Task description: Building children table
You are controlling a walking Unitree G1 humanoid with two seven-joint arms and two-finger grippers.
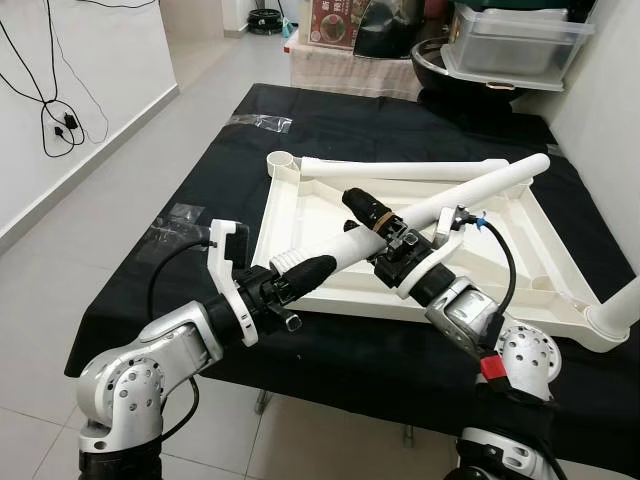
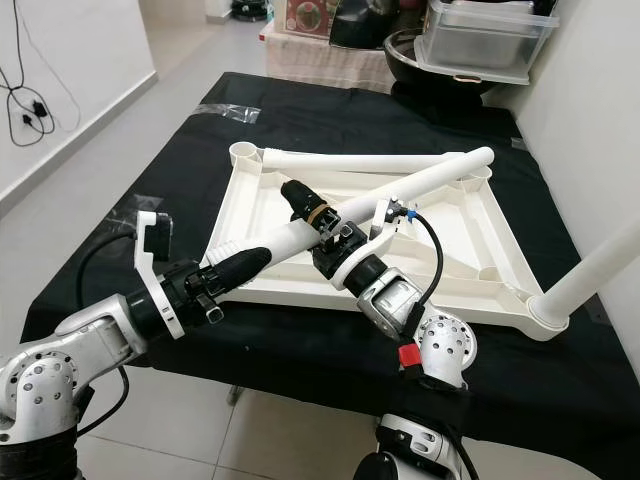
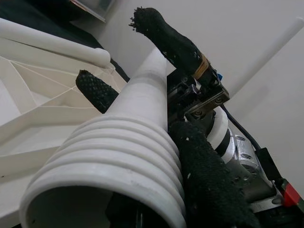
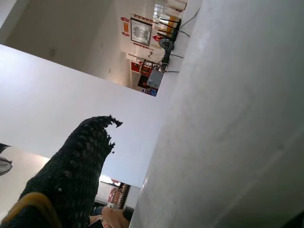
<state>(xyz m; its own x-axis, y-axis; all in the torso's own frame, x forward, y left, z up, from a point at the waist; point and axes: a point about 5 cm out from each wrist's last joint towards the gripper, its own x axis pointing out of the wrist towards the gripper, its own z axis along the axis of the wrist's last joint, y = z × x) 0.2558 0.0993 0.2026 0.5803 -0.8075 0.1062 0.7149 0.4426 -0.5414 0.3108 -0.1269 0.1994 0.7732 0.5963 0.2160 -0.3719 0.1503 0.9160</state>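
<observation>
A white plastic table top [image 1: 292, 212] lies upside down on a black-covered table [image 1: 200, 180]. Above it I hold a white table leg [image 1: 470, 192] slanting from near left to far right. My left gripper [image 1: 305, 272] is shut on its ribbed screw end [image 3: 118, 156]. My right gripper [image 1: 372, 220] is shut on the leg's middle, with one finger [image 3: 168, 40] over the tube. A second leg [image 1: 400, 170] lies loose along the top's far edge. A third leg [image 1: 620, 305] stands in the near right corner socket.
An open round socket [image 1: 283, 160] marks the top's far left corner. A clear plastic bin [image 1: 510, 40] and a black basin stand beyond the table. A white wall runs close on the right. Cables [image 1: 55, 120] hang on the left wall above tiled floor.
</observation>
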